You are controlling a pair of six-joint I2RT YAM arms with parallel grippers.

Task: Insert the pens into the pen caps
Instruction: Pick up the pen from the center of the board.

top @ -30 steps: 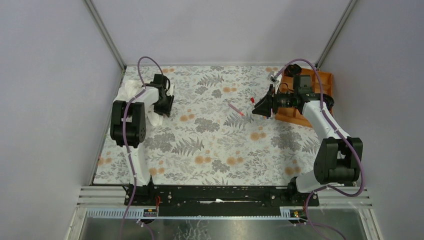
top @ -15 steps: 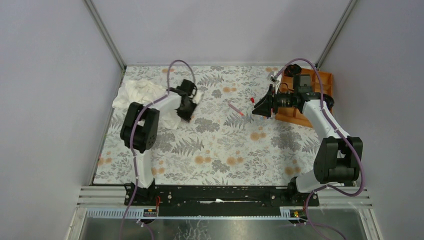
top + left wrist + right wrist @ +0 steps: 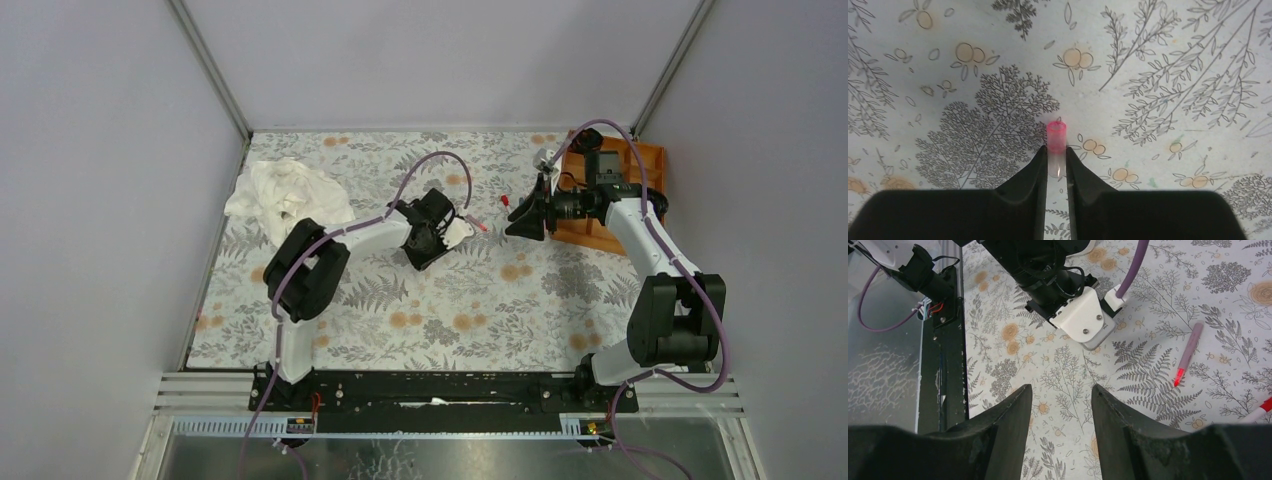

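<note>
Pink cap (image 3: 1056,135) in left pincer (image 3: 1056,152)

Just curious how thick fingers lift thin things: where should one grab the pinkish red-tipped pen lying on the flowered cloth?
Probably the pinkish red-tipped pen at mid-barrel, from straight above, with jaws straddling its width. It lies flat, so only a downward approach fits, and the red tip stays clear for a cap.
</note>
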